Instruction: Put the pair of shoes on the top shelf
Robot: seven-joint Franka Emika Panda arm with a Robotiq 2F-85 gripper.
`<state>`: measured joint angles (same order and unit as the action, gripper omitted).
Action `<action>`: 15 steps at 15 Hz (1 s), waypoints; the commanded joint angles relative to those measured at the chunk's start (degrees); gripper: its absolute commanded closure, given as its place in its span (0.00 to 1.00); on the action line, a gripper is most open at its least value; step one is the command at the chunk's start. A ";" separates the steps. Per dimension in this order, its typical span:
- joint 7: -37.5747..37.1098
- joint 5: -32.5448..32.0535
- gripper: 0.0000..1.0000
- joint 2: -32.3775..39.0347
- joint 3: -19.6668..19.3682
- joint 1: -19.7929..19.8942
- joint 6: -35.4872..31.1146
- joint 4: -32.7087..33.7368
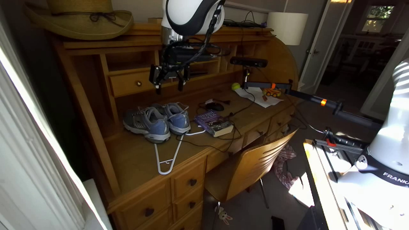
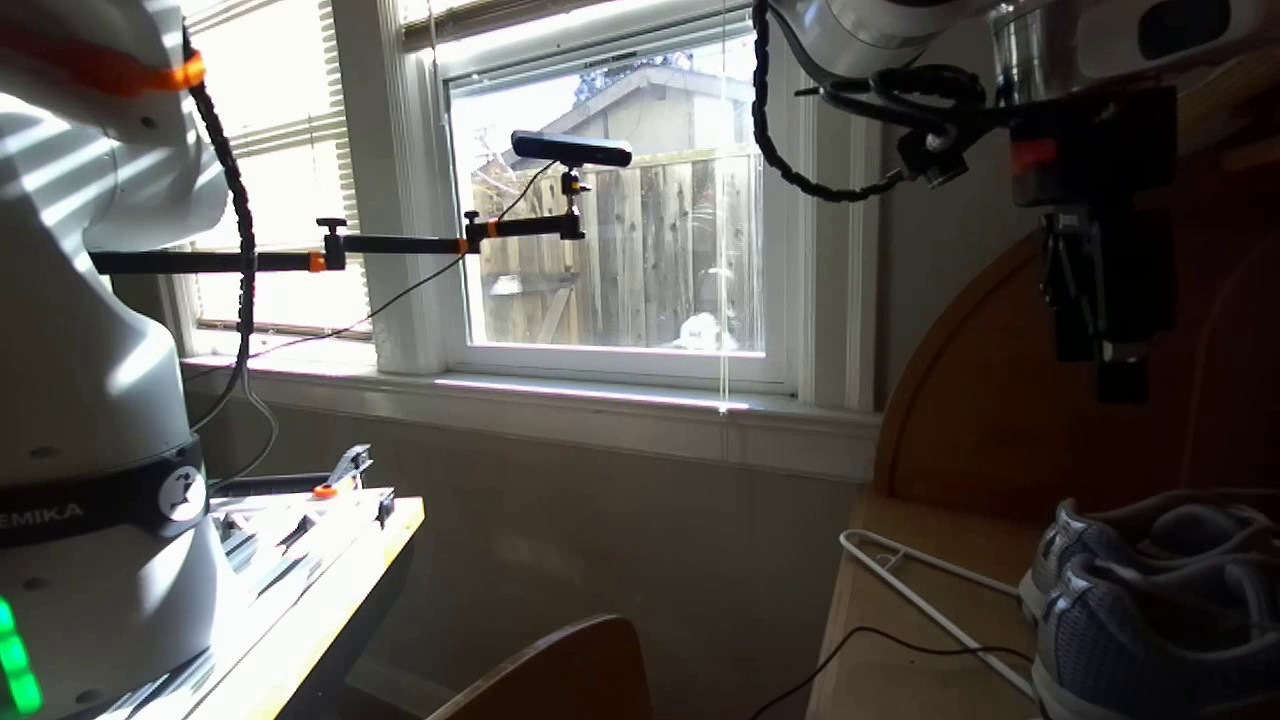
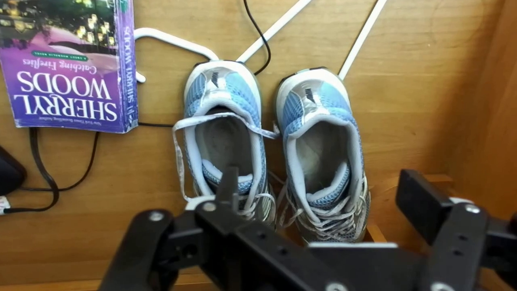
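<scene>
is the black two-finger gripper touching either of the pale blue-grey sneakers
Apart. In both exterior views, the black two-finger gripper hangs above the pale blue-grey sneakers, with a plain gap showing between them.

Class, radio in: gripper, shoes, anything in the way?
Gripper open, empty. Shoes side by side on desk. Hat on top shelf, hanger by shoes: possible obstacles.

Daylight pours through a white-framed window [image 2: 670, 270] and lowered blinds [image 2: 285, 150], leaving the grey wall [image 2: 520, 560] beneath in shade; a wooden chair [image 1: 252, 166] stands at the drawered tabletop [image 1: 131, 166], a pale lampshade [image 1: 287, 28] shows beyond, and a white door [image 1: 326, 41] opens onto a dim room [image 1: 354, 57]
</scene>
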<state>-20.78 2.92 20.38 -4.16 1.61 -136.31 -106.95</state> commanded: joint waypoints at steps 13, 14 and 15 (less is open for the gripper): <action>3.98 1.47 0.00 16.95 -0.34 0.55 -9.85 8.56; 4.05 1.50 0.00 17.73 -0.42 0.53 -9.92 9.10; 3.84 1.28 0.00 18.40 -0.71 0.35 -10.06 9.55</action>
<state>-18.02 3.29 35.75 -4.75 1.76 -145.04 -99.86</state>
